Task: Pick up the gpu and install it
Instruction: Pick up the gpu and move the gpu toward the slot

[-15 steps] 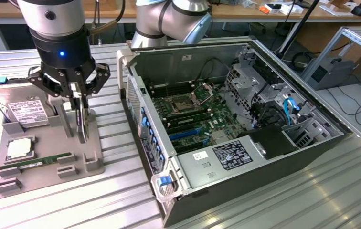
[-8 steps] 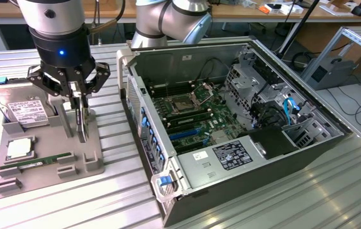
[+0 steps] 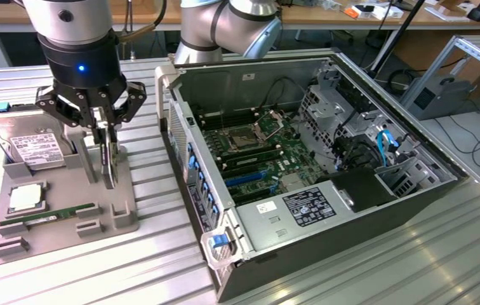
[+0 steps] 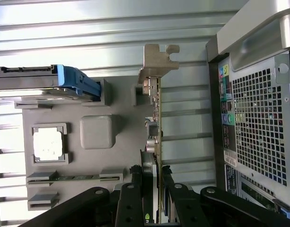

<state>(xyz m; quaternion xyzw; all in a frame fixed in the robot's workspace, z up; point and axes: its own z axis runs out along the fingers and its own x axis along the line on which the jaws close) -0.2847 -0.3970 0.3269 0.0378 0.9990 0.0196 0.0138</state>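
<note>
Nearest, at the exterior view's lower left, the grey holder (image 3: 62,238) sits on the ribbed bench (image 3: 392,267). It has a pocket for each part so that nothing slides: the green RAM stick (image 3: 49,216) stands on its long edge, and the processor (image 3: 25,198) rests in a square recess just behind it.

Above the same holder the gpu (image 3: 110,168) hangs from my pincer, out of its slot. In the wrist view its pale bracket (image 4: 157,61) points away from me, so its two flat faces are offered to a grasp from above.

The hard drive (image 3: 30,145) leans in the holder's far corner. At the exterior view's right the computer case (image 3: 214,86) lies on its side with the panel off, so the motherboard (image 3: 257,159) faces upward.

My pincer (image 3: 107,149) points straight down over the card. The fingers (image 4: 133,198) are drawn in to a narrow gap with the gpu between them. As far as I can judge, both pads press on its faces, so I am clamped on it. The card is out of its slot, already lifted.
</note>
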